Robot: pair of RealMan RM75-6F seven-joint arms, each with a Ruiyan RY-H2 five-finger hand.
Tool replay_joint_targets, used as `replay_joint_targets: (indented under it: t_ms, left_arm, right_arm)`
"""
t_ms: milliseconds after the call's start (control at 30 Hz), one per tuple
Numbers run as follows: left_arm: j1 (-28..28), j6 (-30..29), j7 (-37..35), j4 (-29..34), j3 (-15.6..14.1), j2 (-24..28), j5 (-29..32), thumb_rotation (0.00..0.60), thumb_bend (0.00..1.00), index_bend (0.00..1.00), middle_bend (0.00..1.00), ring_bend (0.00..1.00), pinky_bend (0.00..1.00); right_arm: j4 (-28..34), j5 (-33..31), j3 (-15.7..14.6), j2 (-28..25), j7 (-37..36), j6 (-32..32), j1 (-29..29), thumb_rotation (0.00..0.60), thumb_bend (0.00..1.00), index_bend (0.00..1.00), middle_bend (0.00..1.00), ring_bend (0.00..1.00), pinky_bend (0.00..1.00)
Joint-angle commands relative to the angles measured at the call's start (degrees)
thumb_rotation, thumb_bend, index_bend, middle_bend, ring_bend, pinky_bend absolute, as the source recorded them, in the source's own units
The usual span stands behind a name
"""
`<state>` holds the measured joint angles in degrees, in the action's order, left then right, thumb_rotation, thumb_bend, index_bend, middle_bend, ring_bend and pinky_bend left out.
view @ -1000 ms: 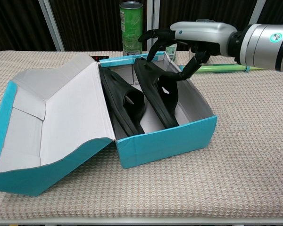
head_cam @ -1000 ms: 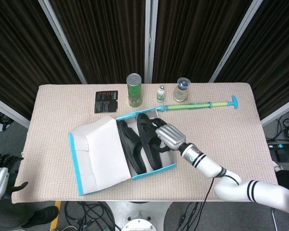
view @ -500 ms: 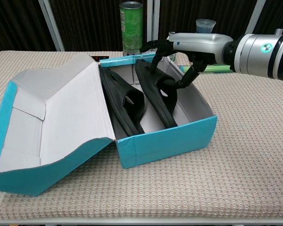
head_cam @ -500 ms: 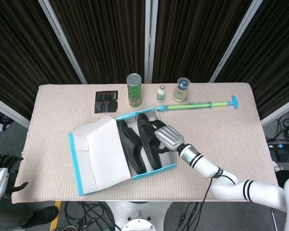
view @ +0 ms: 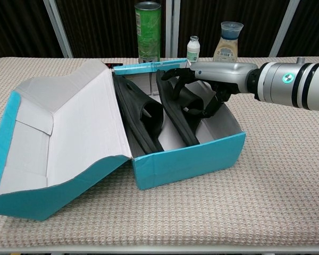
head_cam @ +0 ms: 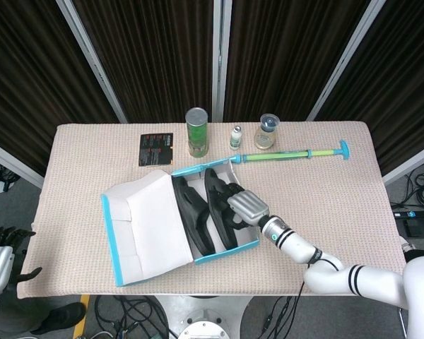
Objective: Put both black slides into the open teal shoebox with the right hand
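- On the beige table (head_cam: 353,191), near its front middle, stands the teal shoebox (view: 189,159), with its lid (view: 58,143) folded open to the left and lying tilted beside it.
- Both black slides are inside the box. The left slide (view: 141,114) leans on its edge close to the lid side, and the right slide (view: 178,109) stands on its edge just beside it, toward the middle of the box.
- The right hand (view: 202,87) reaches into the box from the right side. Its dark fingers (view: 173,74) curl over the upper edge of the right slide, and the thumb is lower, against the strap side of the same slide. It seems to pinch this slide, but I cannot tell for sure if the grip is tight or if the fingers only touch it.
- In the head view the silver back of the right hand (head_cam: 249,206) is over the right half of the box, and the arm goes off toward the lower right.
- The left hand (head_cam: 1,258) is seen only in the head view, at the lower left corner, off the table and well apart from the box. Its dark fingers are apart, and it holds nothing.
- Along the far edge of the table stand a green can (head_cam: 196,132), a small white bottle (head_cam: 235,136) and a bottle with a clear cap (head_cam: 266,132).
- A black card (head_cam: 156,149) lies flat to the left of the can.
- A long green and teal stick (head_cam: 297,153) lies behind the box, on the right side.
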<state>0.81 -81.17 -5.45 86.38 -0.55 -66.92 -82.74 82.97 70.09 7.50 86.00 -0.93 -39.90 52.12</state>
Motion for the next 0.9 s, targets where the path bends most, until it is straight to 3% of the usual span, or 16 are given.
replay_joint_targets:
  t_ms: [33,300,533,733,900]
  left_arm:
    - [-0.06,-0.11,-0.11,-0.04,-0.01,0.02,-0.04,0.600,0.06,0.27,0.21,0.11,0.08]
    - [0.01,-0.80,-0.16,0.02,0.21,0.20,-0.63,0.600,0.06,0.27,0.21,0.11,0.08]
    - [0.23,-1.72,0.25,-0.14,0.92,0.02,-0.86,0.600,0.06,0.27,0.21,0.11,0.08]
    - [1.00,-2.59,1.62,-0.92,2.01,-1.04,-1.30,0.600,0.07,0.27,0.21,0.11,0.08]
    - [1.30,-3.97,4.32,-1.46,2.77,-2.12,-1.63,0.600,0.06,0.27,0.21,0.11,0.08]
  right_arm:
    - [1.08,1.25,0.57,-0.31,-1.44,-1.82,-0.78,0.600,0.36,0.00,0.23,0.01,0.00]
    - [6.77,7.83,1.45,-6.02,-6.85,-11.23,-5.44,0.600,0.35,0.00,0.18,0.01,0.00]
    - [9.28,10.54,-0.60,-11.70,-2.73,-28.75,-16.65,0.600,0.34,0.00,0.13,0.01,0.00]
    - [9.60,9.72,-4.90,-15.15,5.06,-42.13,-28.56,0.600,0.32,0.00,0.04,0.00,0.00]
    - [10.57,10.61,-9.44,-18.11,3.48,-48.19,-36.97,0.600,0.30,0.00,0.00,0.00,0.00]
